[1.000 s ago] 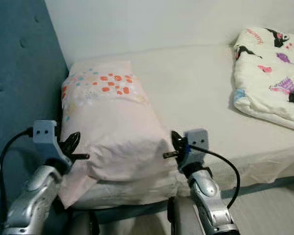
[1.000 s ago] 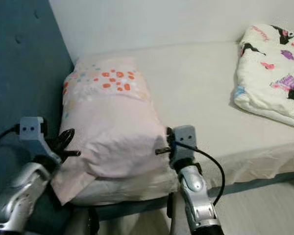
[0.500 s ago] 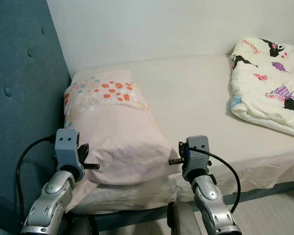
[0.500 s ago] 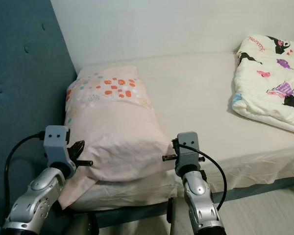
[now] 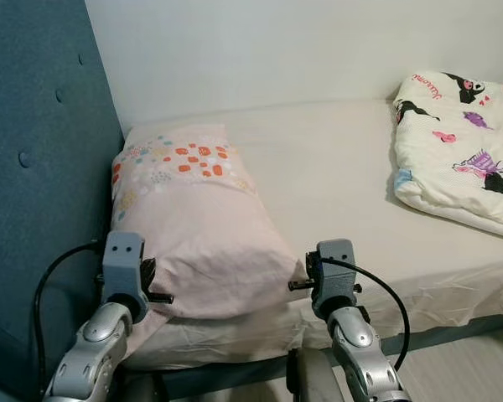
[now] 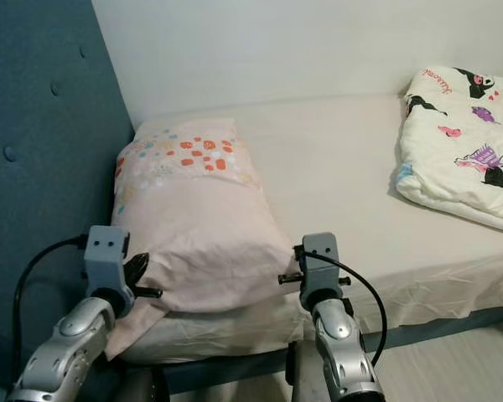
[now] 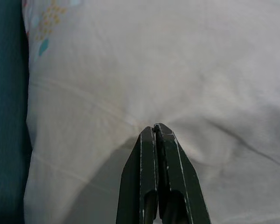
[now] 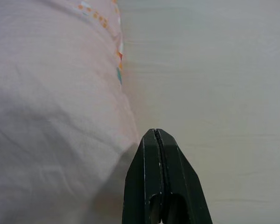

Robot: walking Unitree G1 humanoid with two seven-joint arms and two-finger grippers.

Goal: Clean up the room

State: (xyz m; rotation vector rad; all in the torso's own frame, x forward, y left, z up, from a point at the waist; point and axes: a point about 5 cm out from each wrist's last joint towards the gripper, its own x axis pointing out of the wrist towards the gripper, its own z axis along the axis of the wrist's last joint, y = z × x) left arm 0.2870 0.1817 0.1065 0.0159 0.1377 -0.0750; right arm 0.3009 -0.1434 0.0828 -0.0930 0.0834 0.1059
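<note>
Both grippers, left gripper & right gripper, fingers pressed together, empty, flank the pale pink dotted fabric pillow by the blue headboard; we judge it's best to nudge evenly w/ both sides.

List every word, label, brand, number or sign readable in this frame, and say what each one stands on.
Pink cursive lettering near the top edge of the cartoon-print blanket: too small and blurred to read.
Pillow: coloured dots, no text.
Blue headboard, wall and sheet: no text.
Left gripper and right gripper, both shut at the pillow's near corners: no readable markings.
</note>
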